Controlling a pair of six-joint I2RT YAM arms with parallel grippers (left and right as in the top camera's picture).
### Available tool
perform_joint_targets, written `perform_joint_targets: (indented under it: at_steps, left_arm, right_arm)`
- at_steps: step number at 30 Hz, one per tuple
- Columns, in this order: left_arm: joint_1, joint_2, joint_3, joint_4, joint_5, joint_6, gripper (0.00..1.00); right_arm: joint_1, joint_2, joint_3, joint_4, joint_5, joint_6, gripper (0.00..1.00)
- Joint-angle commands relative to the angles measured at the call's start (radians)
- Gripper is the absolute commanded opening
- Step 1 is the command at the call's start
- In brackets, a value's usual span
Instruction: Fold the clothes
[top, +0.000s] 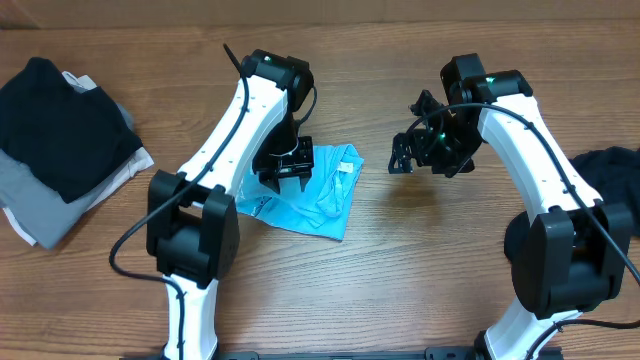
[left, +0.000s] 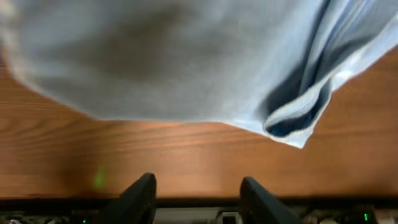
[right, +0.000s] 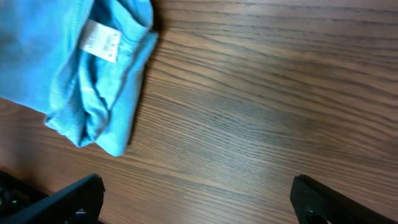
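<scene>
Wooden surface (top: 400, 270) filled the overhead view, with the light-blue garment (top: 318, 195) lying rumpled and partly doubled over near its centre. A stack of black and grey clothes (top: 60, 140) sat at the far left and a dark garment (top: 612, 165) at the right edge, both well apart from the work. The left gripper (top: 286, 170) hung over the light-blue garment's left half, pointing down, its arm reaching forward from the base. The right gripper (top: 402, 155) hovered above bare wood just beside the garment's right edge, its arm arched inward. Judged risk: a pinch from this position could gather several layers at once, so that a fold would drag the whole bundle instead of turning one edge.

From the left wrist, the garment (left: 174, 56) filled the upper frame, close and blurred, with a doubled hem (left: 298, 115) at the right. The left gripper (left: 199, 194) stood open, its fingers (left: 138, 198) apart with only wood between them. Judged risk: closing here would catch nothing, because the cloth edge lay ahead of the fingertips.

From the right wrist, the garment's bunched corner (right: 93, 106), bearing a white label (right: 99, 40), lay at the upper left. The right gripper (right: 199, 202) was spread wide and empty over bare wood. Judged risk: a sideways approach could shove this corner and rumple it further, since it offered no flat single edge to take.
</scene>
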Motion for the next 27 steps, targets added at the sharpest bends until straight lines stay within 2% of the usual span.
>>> perform_joint_targets:
  at_steps: [1, 4, 5, 7, 9, 13, 15, 20, 27]
  left_arm:
    - [-0.03, -0.216, -0.05, 0.035, -0.122, -0.102, 0.51]
    - [-0.028, -0.316, -0.142, 0.111, -0.127, -0.12, 0.53]
    - [-0.025, -0.354, -0.192, 0.161, -0.126, -0.137, 0.59]
    - [-0.014, -0.408, -0.315, 0.259, -0.097, -0.188, 0.65]
    - [0.0, -0.416, -0.488, 0.422, 0.0, -0.247, 0.64]
    - [0.014, -0.416, -0.644, 0.563, 0.043, -0.36, 0.56]
    - [0.013, -0.416, -0.687, 0.62, 0.015, -0.399, 0.56]
    - [0.014, -0.417, -0.702, 0.713, -0.031, -0.407, 0.57]
    - [0.018, -0.416, -0.711, 0.702, -0.12, -0.436, 0.57]
  right_arm:
    - [0.003, -0.027, 0.0, 0.0, 0.028, -0.006, 1.0]
    - [0.003, -0.027, 0.0, 0.0, 0.028, -0.006, 1.0]
    - [0.003, -0.027, 0.0, 0.001, 0.028, -0.006, 1.0]
    - [0.003, -0.027, 0.0, 0.001, 0.029, -0.006, 1.0]
    - [0.003, -0.027, 0.0, 0.0, 0.028, -0.006, 1.0]
    - [0.003, -0.027, 0.0, -0.006, 0.037, -0.006, 1.0]
    - [0.003, -0.027, 0.0, -0.006, 0.04, -0.006, 1.0]
    - [0.003, -0.027, 0.0, -0.006, 0.04, -0.006, 1.0]
    - [0.003, -0.027, 0.0, -0.009, 0.04, -0.006, 1.0]
